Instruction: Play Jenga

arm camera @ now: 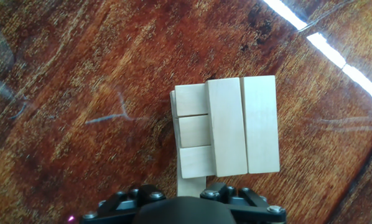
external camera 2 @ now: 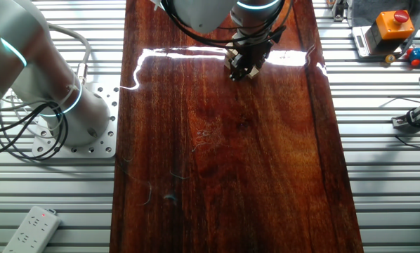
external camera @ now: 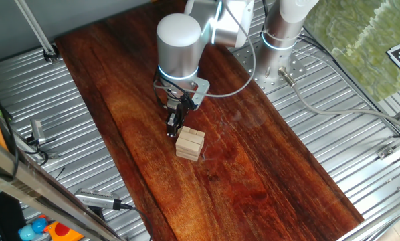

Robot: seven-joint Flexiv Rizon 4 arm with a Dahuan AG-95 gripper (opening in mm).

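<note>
Hand view, Jenga stack (arm camera: 226, 126) mid-board on the wooden table (arm camera: 80, 74), 2 top blocks over 3 crosswise ends, gripper (external camera: 175, 128) beside it, finger spread unclear, other fixed view hides stack behind gripper.

A lab — ribbed aluminium bench (external camera: 360, 161), emergency-stop box (external camera 2: 391, 24).

A dark reddish wooden worktop (external camera 2: 224, 154) lies on ribbed aluminium decking (external camera 2: 385, 176). Bright overhead light glares across the wood. A white power strip (external camera 2: 31, 228) rests on the decking.
</note>
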